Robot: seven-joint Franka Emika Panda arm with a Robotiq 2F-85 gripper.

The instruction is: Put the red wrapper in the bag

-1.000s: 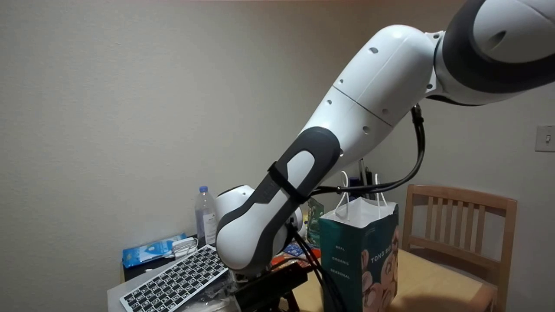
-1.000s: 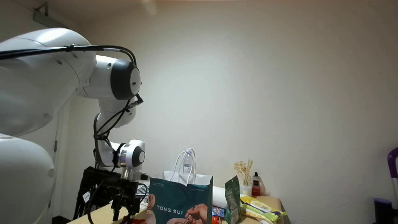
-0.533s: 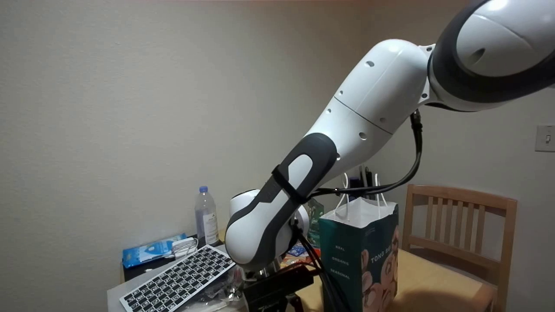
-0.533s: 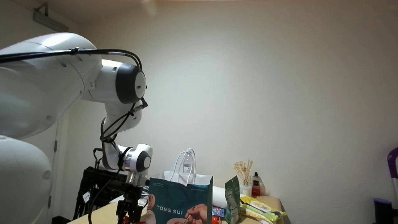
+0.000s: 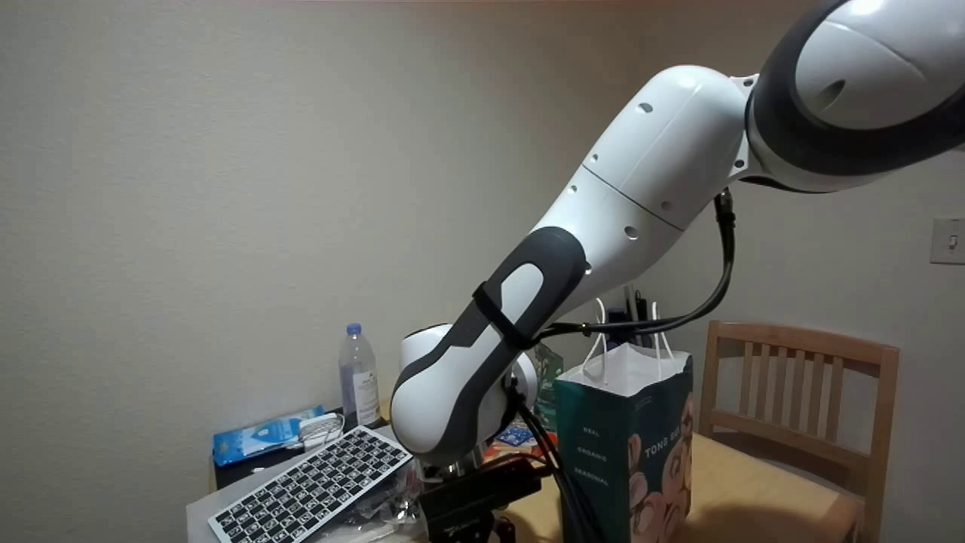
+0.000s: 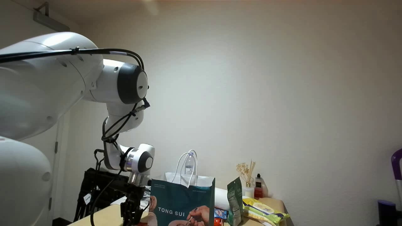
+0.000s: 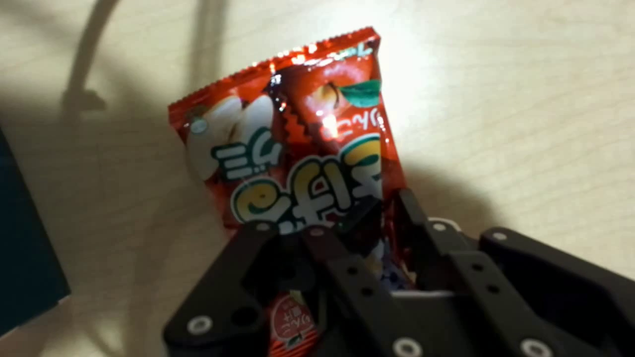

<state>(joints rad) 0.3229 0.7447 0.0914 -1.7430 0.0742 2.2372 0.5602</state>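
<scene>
The red wrapper (image 7: 297,134), shiny and crinkled with a fruit picture and pale lettering, lies over the wood-coloured table in the wrist view. My gripper (image 7: 389,199) is shut on its right-hand part, which rises as a fold between the two fingers; the dark linkages cover the packet's near end. In an exterior view the gripper (image 6: 132,213) hangs low beside the bag (image 6: 182,202), and the wrapper there is mostly hidden. The bag, teal-green with white loop handles, stands upright and open-topped; its dark teal side (image 7: 22,238) shows at the wrist view's left edge.
A keyboard (image 5: 309,486) and clear plastic (image 5: 384,505) lie near the arm. A water bottle (image 5: 358,377) stands behind. Beyond the bag are a green pouch (image 6: 235,201), a yellow packet (image 6: 263,210) and a small blue pack (image 6: 220,213). A wooden chair (image 5: 803,377) stands by the table.
The arm has come down and shifted right in both exterior views, then risen very slightly. The gripper's fingers have drawn together on the wrapper. The bag has not moved.
</scene>
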